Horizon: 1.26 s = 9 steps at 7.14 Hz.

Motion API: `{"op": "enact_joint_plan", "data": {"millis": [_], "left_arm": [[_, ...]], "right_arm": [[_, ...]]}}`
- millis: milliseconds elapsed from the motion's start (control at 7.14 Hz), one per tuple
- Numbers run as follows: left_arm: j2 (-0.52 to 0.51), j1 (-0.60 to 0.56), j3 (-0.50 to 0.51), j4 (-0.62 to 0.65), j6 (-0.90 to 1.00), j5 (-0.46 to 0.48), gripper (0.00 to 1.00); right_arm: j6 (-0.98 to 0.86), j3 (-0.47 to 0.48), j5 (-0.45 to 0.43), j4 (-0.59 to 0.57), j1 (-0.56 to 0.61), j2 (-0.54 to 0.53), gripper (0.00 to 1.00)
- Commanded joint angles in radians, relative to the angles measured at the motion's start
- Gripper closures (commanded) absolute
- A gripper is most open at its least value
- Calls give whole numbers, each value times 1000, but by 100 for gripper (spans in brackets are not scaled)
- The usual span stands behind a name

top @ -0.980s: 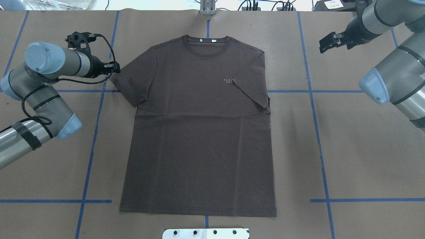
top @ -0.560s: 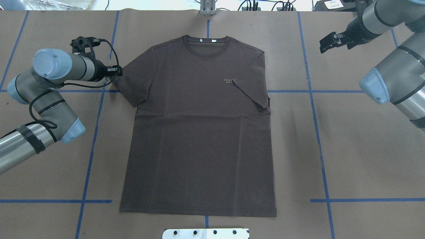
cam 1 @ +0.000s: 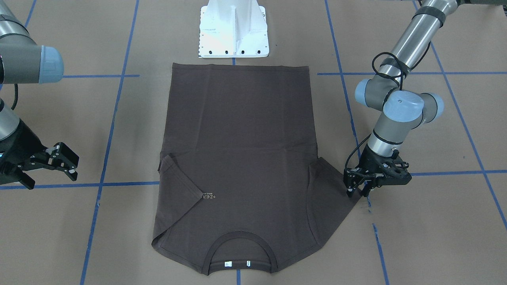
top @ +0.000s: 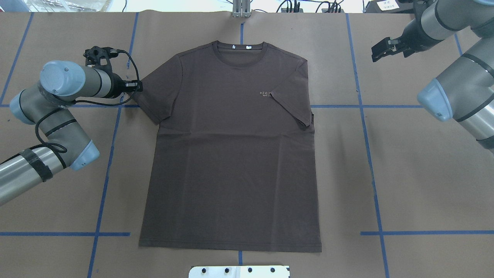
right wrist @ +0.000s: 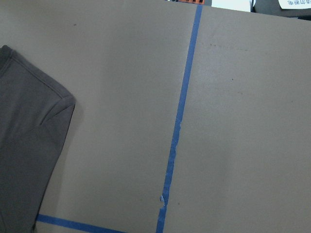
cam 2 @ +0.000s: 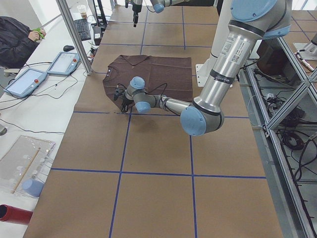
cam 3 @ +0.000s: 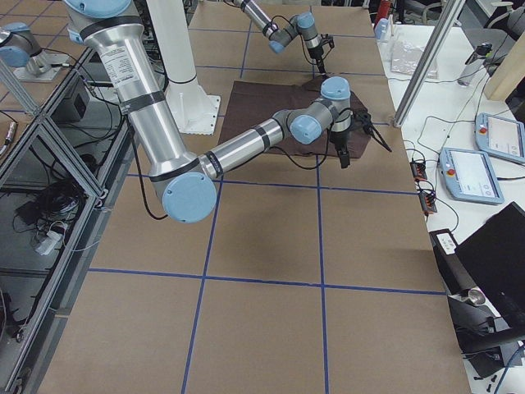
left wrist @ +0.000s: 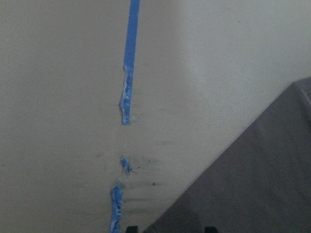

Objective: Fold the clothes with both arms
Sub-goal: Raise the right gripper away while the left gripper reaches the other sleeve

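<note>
The dark brown T-shirt (top: 231, 154) lies flat and face up on the brown paper, collar (top: 239, 48) at the far side. Its sleeve on the overhead view's right (top: 293, 100) is folded in over the chest and covers part of the pale logo (top: 264, 94). The other sleeve (top: 154, 96) is spread out. My left gripper (top: 138, 85) (cam 1: 357, 193) stands open, pointing down at that sleeve's tip; in the left wrist view the sleeve cloth (left wrist: 252, 184) reaches between the fingertips. My right gripper (top: 375, 52) (cam 1: 71, 168) hangs open over bare paper, well away from the shirt (right wrist: 24, 145).
Blue tape lines (top: 362, 116) cross the table paper. The white base pedestal (cam 1: 233, 27) stands just past the shirt's hem. Beyond the collar end, a side table holds control tablets (cam 2: 25, 82) and a seated person (cam 2: 15, 39).
My left arm has swung toward the shirt, carrying its gripper a little nearer and onto the sleeve tip. The right arm has hardly moved. The shirt lies unchanged.
</note>
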Motion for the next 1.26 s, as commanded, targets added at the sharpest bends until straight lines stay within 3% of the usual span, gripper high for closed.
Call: {"op": "enact_joint_plan", "data": {"millis": [0, 420, 560, 700, 1120], "left_arm": [[1, 0, -3, 15, 59, -1, 43], [-2, 0, -3, 21, 60, -1, 43], [-3, 0, -4, 21, 59, 0, 61], [-5, 0, -4, 21, 59, 0, 99], [-19, 1, -47, 82, 54, -1, 100]], "right_arm": [[0, 0, 0, 0, 0, 0, 0], [0, -2, 0, 0, 0, 0, 0], [0, -2, 0, 0, 0, 0, 0], [0, -2, 0, 0, 0, 0, 0], [0, -2, -2, 0, 0, 0, 0]]}}
